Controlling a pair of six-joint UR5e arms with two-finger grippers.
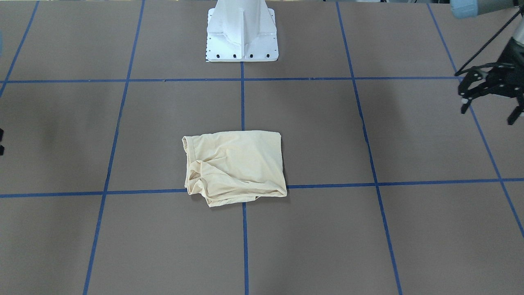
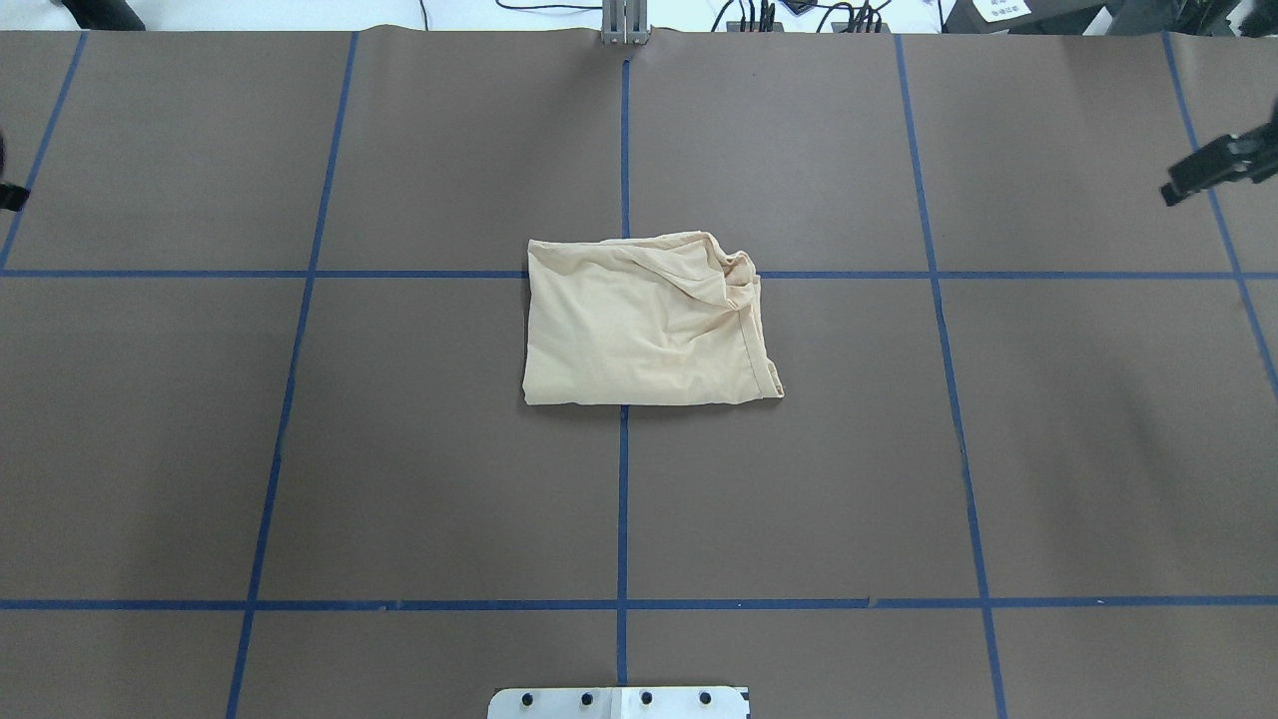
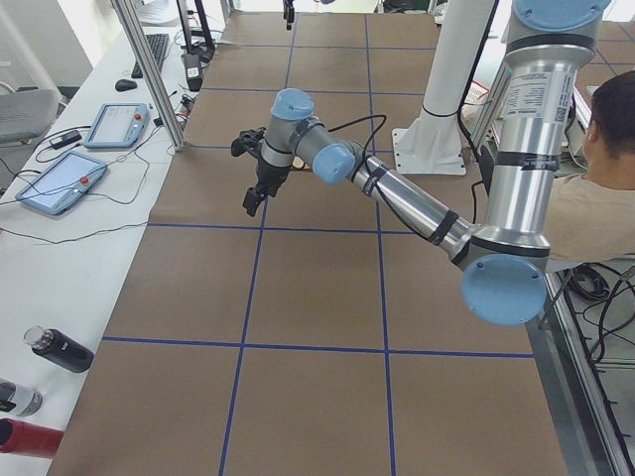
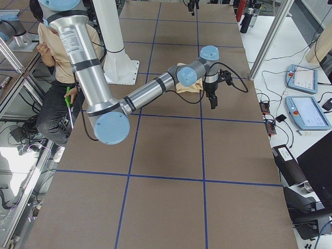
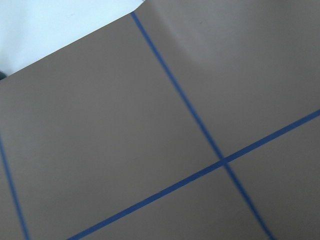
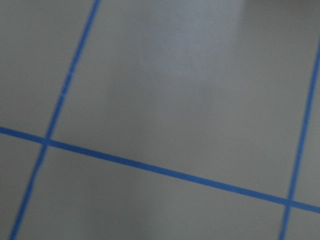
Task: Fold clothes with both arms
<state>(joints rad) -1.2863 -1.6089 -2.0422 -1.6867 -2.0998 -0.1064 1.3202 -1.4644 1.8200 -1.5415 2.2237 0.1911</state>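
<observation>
- Two bottles lie on the white bench beside the table, a dark bottle point(image 3: 60, 349) and a red bottle point(image 3: 20, 436). I cannot tell what is in either.
- The T-shirt point(image 2: 639, 330) lies folded into a rough rectangle in the middle of the brown table point(image 2: 399, 469). It covers the crossing where the centre blue tape line point(image 2: 622, 499) meets a cross line.
- Its pale cream cloth is fairly smooth on the robot's left side. The edge on the robot's right is bunched and creased, with a stitched hem running down it.
- The left gripper point(image 1: 489, 114) hangs above the table far out to the robot's left, well apart from the shirt. Its fingers point(image 1: 464, 107) are spread wide with nothing between them, touching neither cloth nor table.
- The right gripper point(image 2: 1198, 178) sits out at the opposite side, also well apart from the shirt. Only a dark sliver of it shows from above, but its fingers are spread wide apart.
- Both wrist cameras show bare brown surface and blue tape, and the left one also shows a white surface beyond the table's edge.
- The white pedestal base point(image 1: 242, 37) stands on the centre line behind the shirt, with clear space between them.
</observation>
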